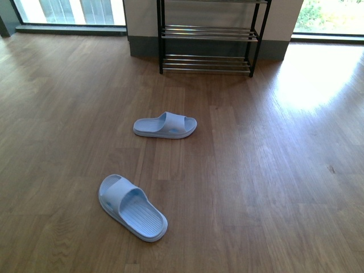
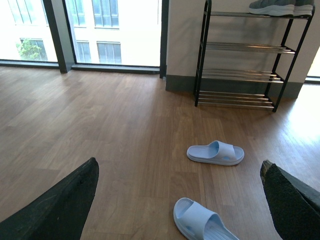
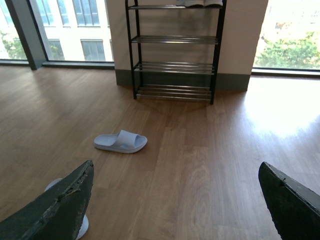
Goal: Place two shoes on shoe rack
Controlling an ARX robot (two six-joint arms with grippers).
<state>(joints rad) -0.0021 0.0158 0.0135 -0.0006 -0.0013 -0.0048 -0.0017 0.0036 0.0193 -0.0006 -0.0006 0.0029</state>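
Observation:
Two pale blue slide sandals lie on the wood floor: a far sandal (image 1: 165, 125) (image 2: 216, 152) (image 3: 120, 141) sideways, and a near sandal (image 1: 132, 207) (image 2: 202, 222) angled toward me. The shoe rack (image 1: 208, 35) (image 2: 241, 47) (image 3: 173, 39), black frame with chrome bars, stands against the back wall. Grey sneakers (image 2: 279, 6) rest on its upper shelf. My left gripper (image 2: 180, 200) hangs open above the floor, the near sandal between its fingers in view. My right gripper (image 3: 175, 200) is open over bare floor, and the near sandal (image 3: 75, 220) peeks out behind one finger.
Large windows (image 1: 68, 11) flank the wall behind the rack. Bright sunlight falls on the floor (image 1: 313, 79) at the right. Wood floor stretches all around the sandals.

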